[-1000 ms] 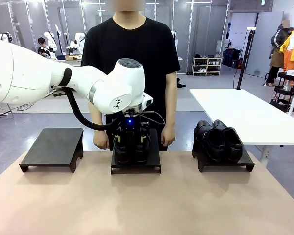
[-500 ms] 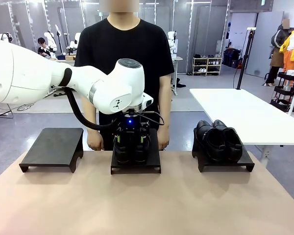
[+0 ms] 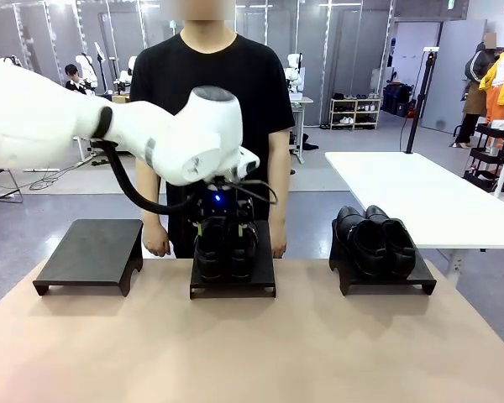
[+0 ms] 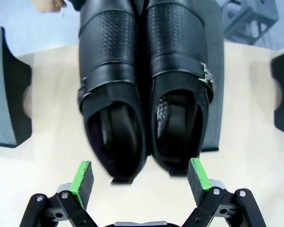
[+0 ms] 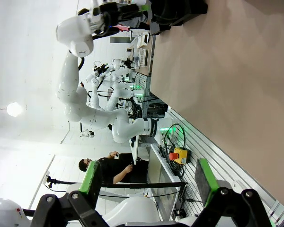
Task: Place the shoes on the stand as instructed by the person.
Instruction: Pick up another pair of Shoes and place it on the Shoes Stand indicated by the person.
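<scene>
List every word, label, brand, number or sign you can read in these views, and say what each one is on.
No text can be read.
White left arm: a small dark mark on the wrist housing, too small to read.
Shoes: metal buckles, no lettering visible.
Black stands: plain.
Person's black T-shirt: plain.
Green sign high on the far wall: blurred, unreadable.

The left arm's wrist [image 3: 203, 138] is covering the tops of the shoes on the middle stand [image 3: 233, 281] and the left claw [image 3: 224, 225] above them. In the left wrist view the shoes' toes [image 4: 146, 19] are running past the top edge.
</scene>
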